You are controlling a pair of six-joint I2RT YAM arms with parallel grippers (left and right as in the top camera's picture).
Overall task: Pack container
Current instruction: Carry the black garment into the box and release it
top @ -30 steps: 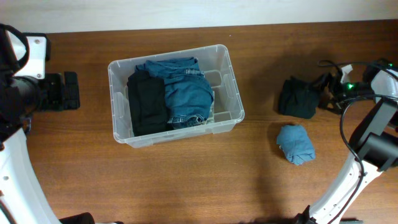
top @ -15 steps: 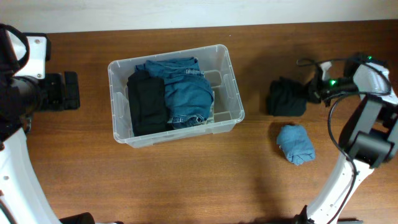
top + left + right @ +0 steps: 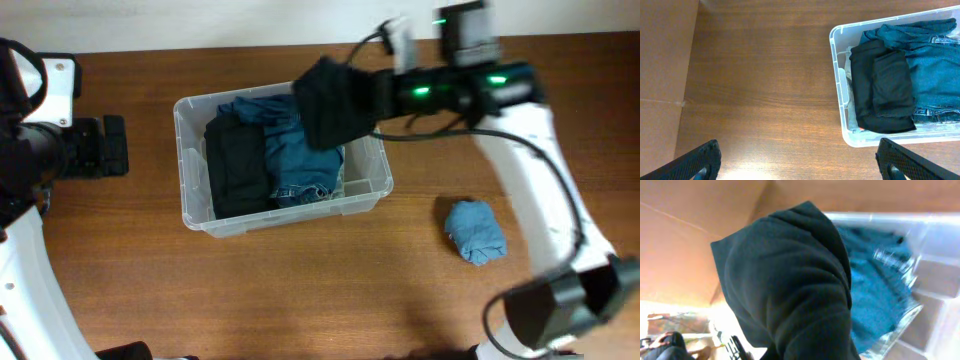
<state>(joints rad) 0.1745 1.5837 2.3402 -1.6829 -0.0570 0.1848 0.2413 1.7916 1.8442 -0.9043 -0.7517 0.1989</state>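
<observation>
My right fingers (image 3: 381, 92) clench the black garment (image 3: 330, 102) above the container (image 3: 290, 216), which sits just below them, presumably so it drops onto the denim (image 3: 300, 150). My left fingers (image 3: 699, 159) stand spread and empty beside it.

Over container (image 3: 181, 150), dark garment (image 3: 330, 100), perhaps fleece

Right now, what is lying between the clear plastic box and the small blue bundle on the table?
Nothing. The overhead view shows only bare wooden table between the container and the blue bundle.
</observation>
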